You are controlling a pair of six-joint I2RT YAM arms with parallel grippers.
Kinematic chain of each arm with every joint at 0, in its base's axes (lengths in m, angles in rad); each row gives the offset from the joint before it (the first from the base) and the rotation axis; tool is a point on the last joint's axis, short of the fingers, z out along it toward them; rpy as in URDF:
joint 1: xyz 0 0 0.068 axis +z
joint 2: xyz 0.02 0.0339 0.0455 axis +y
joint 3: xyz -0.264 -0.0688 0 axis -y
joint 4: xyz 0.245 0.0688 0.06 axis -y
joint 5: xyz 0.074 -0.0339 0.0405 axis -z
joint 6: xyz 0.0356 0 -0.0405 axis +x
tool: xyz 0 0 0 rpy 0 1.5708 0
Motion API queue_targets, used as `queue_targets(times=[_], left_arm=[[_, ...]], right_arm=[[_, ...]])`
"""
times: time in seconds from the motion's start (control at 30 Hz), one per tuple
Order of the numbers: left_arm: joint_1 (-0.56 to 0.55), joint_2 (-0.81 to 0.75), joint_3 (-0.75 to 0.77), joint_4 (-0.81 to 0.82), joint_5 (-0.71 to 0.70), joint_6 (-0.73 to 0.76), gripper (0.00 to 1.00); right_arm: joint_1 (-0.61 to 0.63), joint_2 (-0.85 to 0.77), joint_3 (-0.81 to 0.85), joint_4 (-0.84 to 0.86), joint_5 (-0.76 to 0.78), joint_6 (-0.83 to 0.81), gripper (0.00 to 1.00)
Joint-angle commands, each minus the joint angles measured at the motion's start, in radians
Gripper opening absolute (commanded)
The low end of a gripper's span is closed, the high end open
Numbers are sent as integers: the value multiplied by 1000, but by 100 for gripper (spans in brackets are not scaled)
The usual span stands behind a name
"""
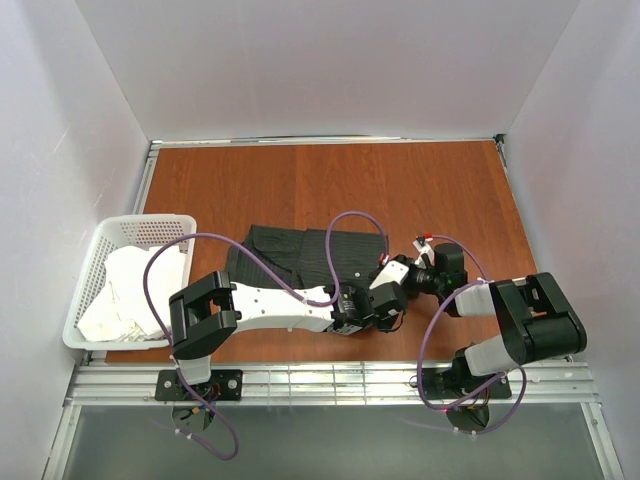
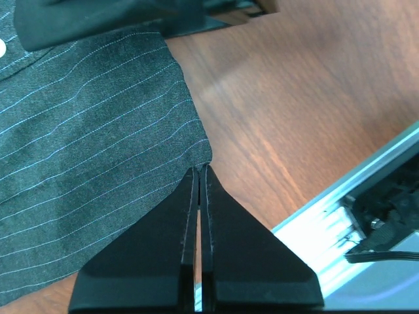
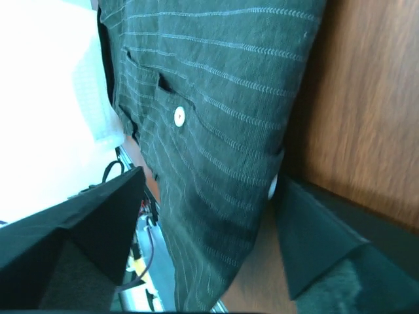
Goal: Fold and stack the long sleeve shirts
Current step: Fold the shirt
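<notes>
Top camera high overhead, far; both wrist cameras close, sharing shirt (image 2: 85, 163), tabletop (image 2: 294, 98).

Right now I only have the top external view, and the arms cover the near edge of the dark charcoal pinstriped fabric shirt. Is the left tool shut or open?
Observer: Shut. The left wrist view shows the left tool with its fingers pressed together, tips at a corner of the dark charcoal pinstriped fabric shirt. I cannot tell whether any cloth is pinched.
Operator: And the right tool?
Observer: Open. In the right wrist view the right tool has its fingers spread wide, with shirt fabric lying between them.
</notes>
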State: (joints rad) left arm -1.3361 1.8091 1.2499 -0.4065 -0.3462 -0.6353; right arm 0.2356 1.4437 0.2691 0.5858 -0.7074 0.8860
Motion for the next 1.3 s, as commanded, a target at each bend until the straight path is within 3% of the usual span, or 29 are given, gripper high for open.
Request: queue_targets(times=[0.0,0.1,0.13,0.23,0.37,0.47,0.5,0.6,0.87,1.1,1.27], left_arm=[[5,-21,29,49,38,-30,0],[11,-24,36,58,72,-40,1],[15,-34,31,66,88,-49,3],[31,-71,-10,69,102,-73,16],[116,-220,-101,69,163,-119,34],[210,-350,-187,64,211,-133,61],[234,-384,-207,63,217,-133,72],[346,-497,-279,19,213,-115,83],[696,-656,-458,-88,282,-76,81],[782,-614,-589,11,388,-155,65],[784,-548,-592,100,426,-181,57]], right_arm=[[5,67,21,0,39,-24,66],[5,89,35,2,36,-41,39],[5,90,38,0,33,-47,21],[-2,80,44,-17,17,-77,2],[-41,54,137,-258,11,-212,1],[-50,56,241,-475,61,-427,1],[-50,60,322,-629,84,-476,1],[-55,78,456,-841,221,-626,1],[-56,129,772,-1218,560,-883,1],[-25,147,924,-1323,703,-952,1],[48,178,1012,-1403,910,-955,1]])
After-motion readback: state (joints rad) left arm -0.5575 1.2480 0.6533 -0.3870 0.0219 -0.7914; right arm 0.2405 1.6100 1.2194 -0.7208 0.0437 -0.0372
